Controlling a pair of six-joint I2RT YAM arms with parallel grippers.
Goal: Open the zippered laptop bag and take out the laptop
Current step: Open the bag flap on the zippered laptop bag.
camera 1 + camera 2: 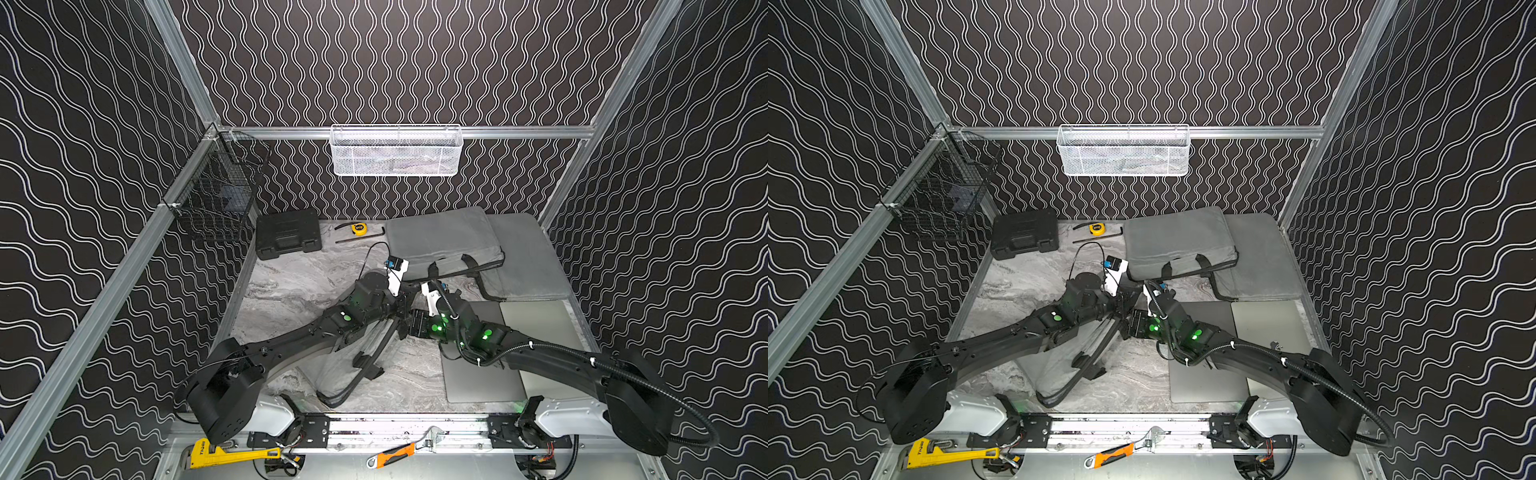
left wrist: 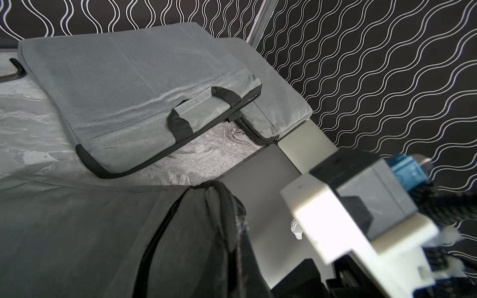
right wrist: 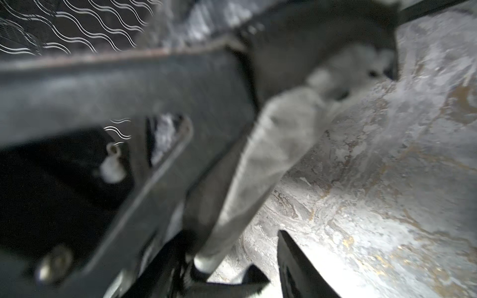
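Grey marbled tabletop (image 1: 291,286), 3 black wave-patterned walls (image 1: 395,62)

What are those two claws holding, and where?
The left gripper pinches the near grey fabric laptop bag by its bunched black-trimmed edge. The right gripper is open and holds nothing.

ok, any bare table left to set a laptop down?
Best: marble between the black case and the left arm. Smaller strip front centre, between the near bag and dark laptop. Right side crowded: silver laptop, stacked bags.
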